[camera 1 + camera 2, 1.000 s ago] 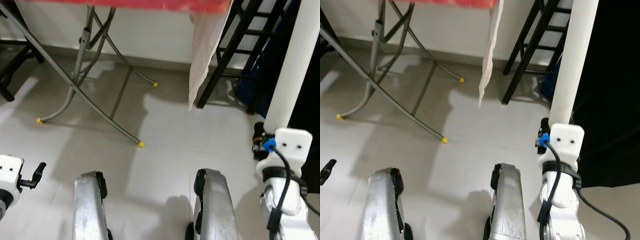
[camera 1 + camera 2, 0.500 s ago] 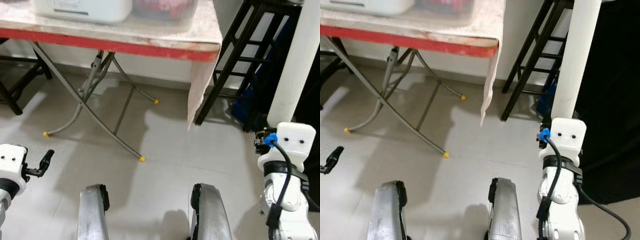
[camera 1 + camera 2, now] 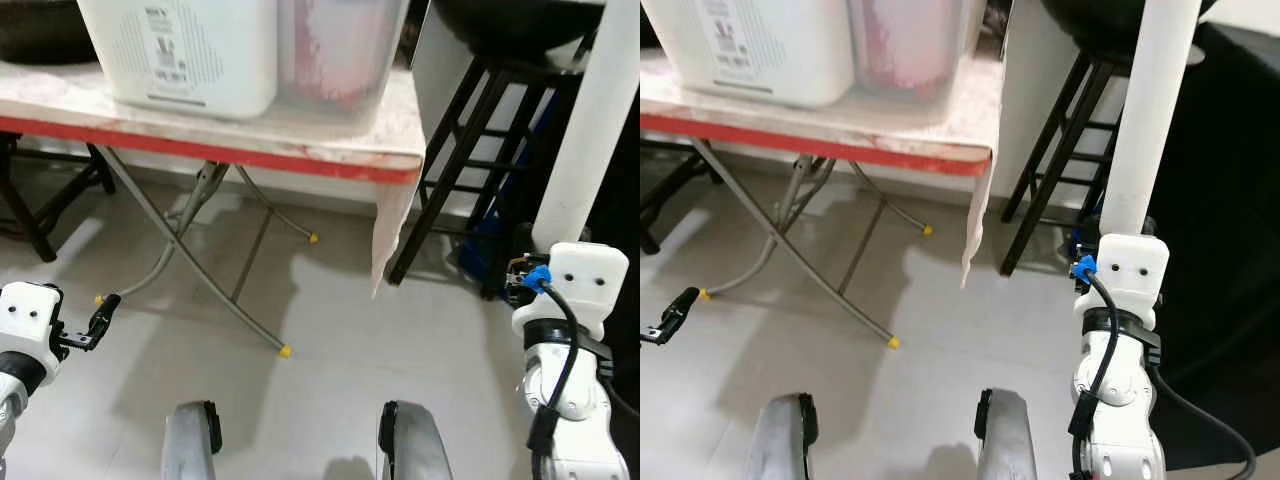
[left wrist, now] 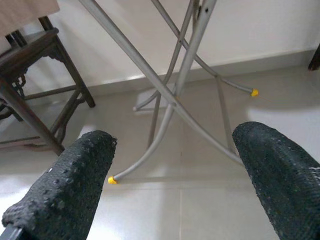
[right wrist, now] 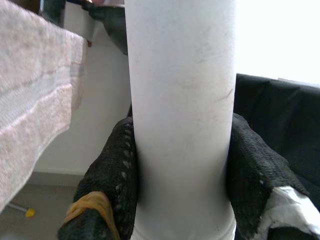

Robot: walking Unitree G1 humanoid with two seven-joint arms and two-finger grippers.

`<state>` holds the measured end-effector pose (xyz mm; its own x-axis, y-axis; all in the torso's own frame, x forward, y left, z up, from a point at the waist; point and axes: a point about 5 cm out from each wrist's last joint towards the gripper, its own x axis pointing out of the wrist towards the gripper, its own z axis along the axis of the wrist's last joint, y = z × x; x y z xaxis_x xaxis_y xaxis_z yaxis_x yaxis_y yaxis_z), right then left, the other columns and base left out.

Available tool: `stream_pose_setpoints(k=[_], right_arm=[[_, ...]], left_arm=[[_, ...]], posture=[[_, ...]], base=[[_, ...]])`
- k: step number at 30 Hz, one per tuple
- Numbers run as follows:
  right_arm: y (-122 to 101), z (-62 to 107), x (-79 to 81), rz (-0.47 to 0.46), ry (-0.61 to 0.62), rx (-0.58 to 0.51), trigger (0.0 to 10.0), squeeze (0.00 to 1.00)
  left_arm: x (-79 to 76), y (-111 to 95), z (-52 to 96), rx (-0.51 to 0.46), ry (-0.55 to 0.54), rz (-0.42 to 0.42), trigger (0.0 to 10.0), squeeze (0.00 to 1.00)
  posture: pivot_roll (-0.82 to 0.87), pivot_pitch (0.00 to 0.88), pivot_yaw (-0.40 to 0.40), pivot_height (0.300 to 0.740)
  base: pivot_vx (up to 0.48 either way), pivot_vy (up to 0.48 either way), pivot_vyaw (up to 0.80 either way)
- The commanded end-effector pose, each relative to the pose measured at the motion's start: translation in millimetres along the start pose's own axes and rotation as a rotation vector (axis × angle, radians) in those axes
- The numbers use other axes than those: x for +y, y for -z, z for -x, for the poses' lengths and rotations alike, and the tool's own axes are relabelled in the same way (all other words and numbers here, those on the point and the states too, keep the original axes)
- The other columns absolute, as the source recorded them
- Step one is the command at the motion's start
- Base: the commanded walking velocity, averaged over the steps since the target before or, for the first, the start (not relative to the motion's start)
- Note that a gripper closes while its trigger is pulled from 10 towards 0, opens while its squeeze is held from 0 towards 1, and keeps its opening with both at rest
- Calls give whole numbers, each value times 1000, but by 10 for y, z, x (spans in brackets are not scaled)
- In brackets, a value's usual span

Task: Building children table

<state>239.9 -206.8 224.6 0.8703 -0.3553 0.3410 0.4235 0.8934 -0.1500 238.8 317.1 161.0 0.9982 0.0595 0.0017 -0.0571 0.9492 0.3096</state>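
Upright, the white tube (image 5: 181,110) stands clamped between the right claw (image 5: 182,185) fingers.

A plain white round table leg (image 3: 593,120) stands upright at the robot's right, smooth and tube-shaped, gripped on both sides near its lower end
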Motion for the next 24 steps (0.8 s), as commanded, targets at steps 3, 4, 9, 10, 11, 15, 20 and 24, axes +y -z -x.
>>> stream_pose_setpoints(k=[3,4,9,10,11,15,20,24], right_arm=[[-7,-25,3,0,13,-17,0,0],[-7,-25,3,0,13,-17,0,0],[1,-30,5,-2,16,-20,0,0],[1,-30,5,-2,16,-20,0,0],[1,-30,5,-2,16,-20,0,0],[27,-32,12,-4,22,-17,0,0],[35,-39,5,-6,24,-17,0,0],[40,-49,-7,-8,27,-17,0,0]], left_arm=[[-130,-69,12,-7,114,9,10000,0],[-130,-69,12,-7,114,9,10000,0],[-147,-113,32,-8,135,-12,10000,0],[-147,-113,32,-8,135,-12,10000,0],[-147,-113,32,-8,135,-12,10000,0],[75,-94,-27,5,-42,-67,10000,0],[141,-117,-58,-6,-110,-83,10000,0],[221,-159,-82,-19,-197,-98,10000,0]], posture=[[75,10,-107,529],[75,10,-107,529],[78,3,-109,544],[78,3,-109,544],[78,3,-109,544],[78,0,-107,559],[76,0,-105,569],[76,0,-105,579]], base=[[0,0,0],[0,0,0],[0,0,0],[0,0,0],[0,0,0],[0,0,0],[0,0,0],[0,0,0]])
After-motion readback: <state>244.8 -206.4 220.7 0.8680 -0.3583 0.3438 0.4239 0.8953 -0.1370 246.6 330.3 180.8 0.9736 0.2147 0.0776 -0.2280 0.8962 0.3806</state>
